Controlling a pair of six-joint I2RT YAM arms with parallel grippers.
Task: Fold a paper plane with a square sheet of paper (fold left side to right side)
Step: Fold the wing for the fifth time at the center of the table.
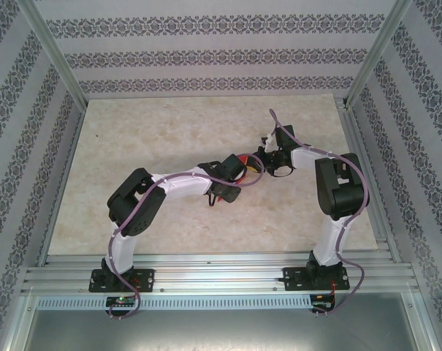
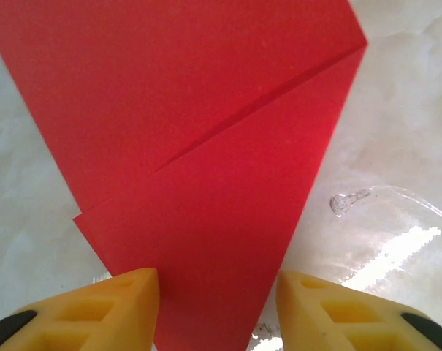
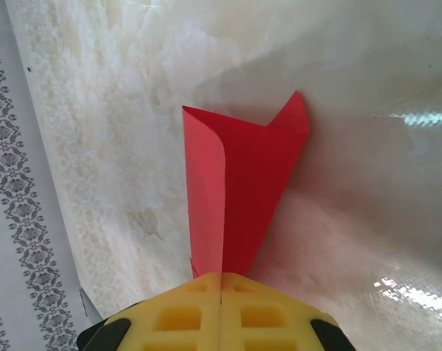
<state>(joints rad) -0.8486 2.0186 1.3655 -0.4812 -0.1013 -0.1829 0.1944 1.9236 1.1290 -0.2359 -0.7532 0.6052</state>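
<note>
**Clerk:** Item one?

**Checker:** Sheet of paper (image 1: pixel 244 161), bright red, partly folded. It sits mid-worktop between the two arm tips. From the left wrist it (image 2: pixel 206 146) lies flat and narrows to a point toward the camera. One layer overlaps another along a slanted edge running up to the right.

**Clerk:** And from the right wrist?

**Checker:** The same sheet (image 3: pixel 242 190) fans out from a narrow end. One layer curls open on its left side, and a corner peaks at the far right.

**Clerk:** Item two, the left pincer?

**Checker:** Left pincer (image 2: pixel 218 307), yellow fingers (image 2: pixel 118 307) standing apart. The pointed end of the sheet runs between them and neither side presses on it. In the overhead view it (image 1: pixel 234 175) is just beside the red.

**Clerk:** Item three?

**Checker:** Right pincer (image 3: pixel 221 281), yellow fingers (image 3: pixel 180 318) together and clamped on the narrow end of the sheet. The paper comes out of the seam between them. From overhead it (image 1: pixel 258 162) meets the sheet from the right.

**Clerk:** Supporting surface?

**Checker:** Worktop (image 1: pixel 169 131), pale marbled and glossy, with bright glare patches near the left pincer.

**Clerk:** Surroundings?

**Checker:** Walls (image 1: pixel 206 29) papered in grey floral bands on three sides. A ribbed metal rail (image 1: pixel 213 267) at the near edge carries both arm bases. Purple cables (image 1: pixel 169 178) run along the arms.
</note>
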